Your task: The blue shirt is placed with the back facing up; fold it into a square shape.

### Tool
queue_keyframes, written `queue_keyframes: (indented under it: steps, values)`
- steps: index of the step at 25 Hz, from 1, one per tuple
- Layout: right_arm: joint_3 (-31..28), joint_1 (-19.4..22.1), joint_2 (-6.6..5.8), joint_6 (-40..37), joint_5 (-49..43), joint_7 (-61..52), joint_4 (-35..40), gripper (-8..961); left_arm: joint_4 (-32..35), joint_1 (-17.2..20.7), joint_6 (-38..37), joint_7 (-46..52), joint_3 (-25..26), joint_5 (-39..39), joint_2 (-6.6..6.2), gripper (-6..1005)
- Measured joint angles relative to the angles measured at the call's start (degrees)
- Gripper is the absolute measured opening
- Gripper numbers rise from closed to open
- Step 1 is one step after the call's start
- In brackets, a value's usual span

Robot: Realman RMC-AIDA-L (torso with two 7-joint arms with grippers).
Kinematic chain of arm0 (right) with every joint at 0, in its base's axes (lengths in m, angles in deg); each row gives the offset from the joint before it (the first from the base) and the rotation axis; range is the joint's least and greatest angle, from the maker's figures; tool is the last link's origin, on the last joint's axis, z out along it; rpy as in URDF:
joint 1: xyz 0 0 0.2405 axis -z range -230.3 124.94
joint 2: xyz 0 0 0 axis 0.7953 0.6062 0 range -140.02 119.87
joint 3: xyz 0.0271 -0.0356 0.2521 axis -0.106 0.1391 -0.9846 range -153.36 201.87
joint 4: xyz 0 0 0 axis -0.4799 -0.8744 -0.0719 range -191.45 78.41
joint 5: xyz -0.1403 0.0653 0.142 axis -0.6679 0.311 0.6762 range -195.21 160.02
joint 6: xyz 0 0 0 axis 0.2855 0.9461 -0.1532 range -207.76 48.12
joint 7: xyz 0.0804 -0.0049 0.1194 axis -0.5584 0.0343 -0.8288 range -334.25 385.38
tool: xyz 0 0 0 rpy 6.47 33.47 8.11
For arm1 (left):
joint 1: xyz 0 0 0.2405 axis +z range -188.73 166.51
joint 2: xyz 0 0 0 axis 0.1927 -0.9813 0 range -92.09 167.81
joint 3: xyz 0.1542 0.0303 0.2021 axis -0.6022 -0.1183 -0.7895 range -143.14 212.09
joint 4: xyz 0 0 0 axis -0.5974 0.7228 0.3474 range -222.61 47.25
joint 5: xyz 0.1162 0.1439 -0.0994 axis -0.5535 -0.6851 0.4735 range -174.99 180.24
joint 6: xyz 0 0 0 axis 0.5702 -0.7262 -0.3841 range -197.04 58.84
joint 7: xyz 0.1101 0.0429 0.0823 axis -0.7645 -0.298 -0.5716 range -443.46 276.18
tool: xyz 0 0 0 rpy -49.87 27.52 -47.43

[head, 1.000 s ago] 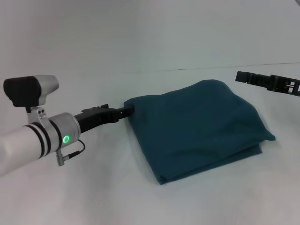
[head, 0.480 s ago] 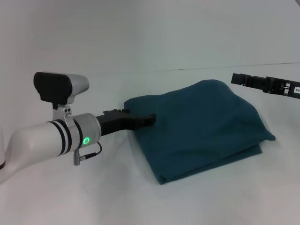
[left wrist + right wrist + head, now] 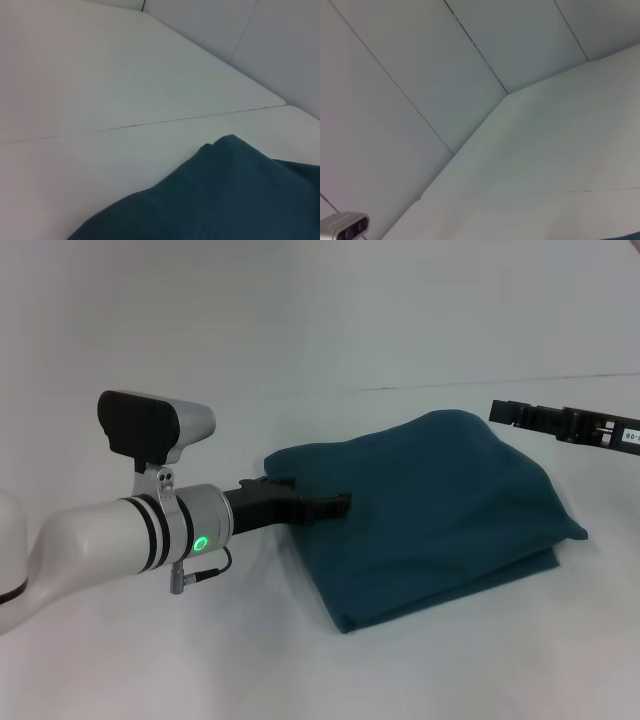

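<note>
Blue shirt (image 3: 430,515) folded into a rough square at center right of the head view, on the white bench (image 3: 300,330). Left tool (image 3: 338,506) low over its left part, how far open impossible to tell. Right tool (image 3: 505,411) hovering at upper right, empty, its opening likewise unclear. Risk: snagging or dragging the top layer, undoing the fold.
</note>
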Motion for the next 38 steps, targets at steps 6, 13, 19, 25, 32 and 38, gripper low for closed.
queue_keyframes:
  steps: [6, 13, 19, 25, 32, 38]
  values:
    - [0.7, 0.0, 0.25, 0.2, 0.0, 0.1, -0.1, 450, 0.0, -0.4, 0.1, 0.0, -0.5, -0.2, 0.0, 935]
    - [0.8, 0.0, 0.52, 0.3, 0.0, 0.1, 0.1, 451, -0.1, -0.9, 1.6, 0.0, -2.7, 0.2, 0.14, 934]
    - [0.8, -0.1, 0.67, 0.3, 0.0, 0.0, -0.1, 451, -1.2, -1.8, 3.0, -0.1, -2.9, 0.2, 0.16, 780]
    - [0.8, -0.1, 0.78, 0.3, 0.0, -0.3, -0.1, 452, -2.1, -2.6, 4.1, -0.1, -3.8, 0.2, 0.17, 690]
    - [0.8, 0.0, 0.77, 0.4, 0.0, -0.4, -0.1, 451, 0.2, -1.0, 4.3, 2.6, -2.3, 0.2, -0.21, 620]
    - [0.8, 0.1, 0.74, 1.1, 0.0, -0.2, -0.2, 450, 0.4, -0.5, 4.8, 2.9, 2.3, -0.1, -0.53, 635]
